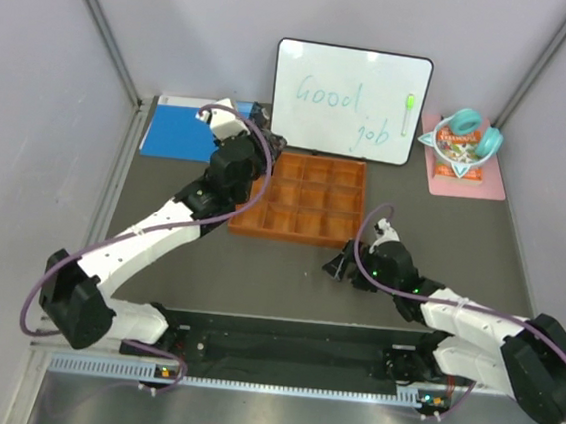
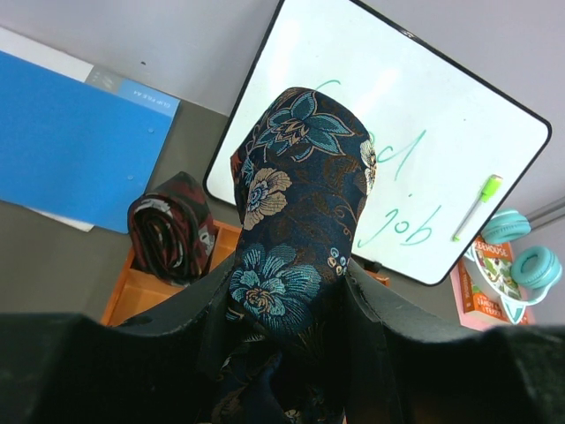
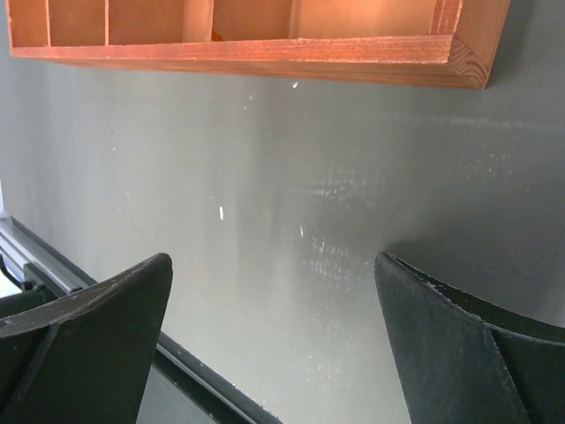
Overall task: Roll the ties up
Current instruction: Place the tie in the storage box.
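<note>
Left wrist, floral tie (image 2: 300, 203) in left hand (image 2: 291, 309)

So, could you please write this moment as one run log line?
left gripper: shut on navy tie | right gripper: open, empty | maroon tie: coiled, in tray

Two ties: one navy floral tie (image 2: 296, 221) and one maroon tie (image 2: 172, 231). One orange tray (image 1: 291, 237). Behind the tray: one whiteboard (image 1: 349, 103), one green marker (image 1: 410, 102), one blue folder (image 1: 175, 132), one pair of teal headphones (image 1: 464, 124), one pink mat (image 1: 491, 182). Two robot arms: left arm (image 1: 151, 231), right arm (image 1: 473, 326).
</note>
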You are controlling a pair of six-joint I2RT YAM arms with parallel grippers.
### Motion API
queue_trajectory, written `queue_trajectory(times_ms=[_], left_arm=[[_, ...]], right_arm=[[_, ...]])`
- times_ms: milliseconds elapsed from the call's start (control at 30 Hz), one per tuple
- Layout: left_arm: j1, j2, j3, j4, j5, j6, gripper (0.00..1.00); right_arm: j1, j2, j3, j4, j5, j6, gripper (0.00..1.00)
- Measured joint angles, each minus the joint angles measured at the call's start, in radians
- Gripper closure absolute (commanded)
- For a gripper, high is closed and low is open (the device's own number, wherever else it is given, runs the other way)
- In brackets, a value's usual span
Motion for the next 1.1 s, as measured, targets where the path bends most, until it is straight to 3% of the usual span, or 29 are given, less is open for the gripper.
queue_trajectory(times_ms=[667, 1100], left_arm=[[0.092, 0.430, 0.181, 0.130, 0.164, -0.033, 1.00], [0.106, 0.677, 0.246, 0.220, 0.121, -0.025, 1.00]], right_arm=[[0.000, -0.105, -0.084, 0.037, -0.026, -0.026, 0.01], [0.000, -0.151, -0.122, 0.059, -0.039, -0.034, 0.01]])
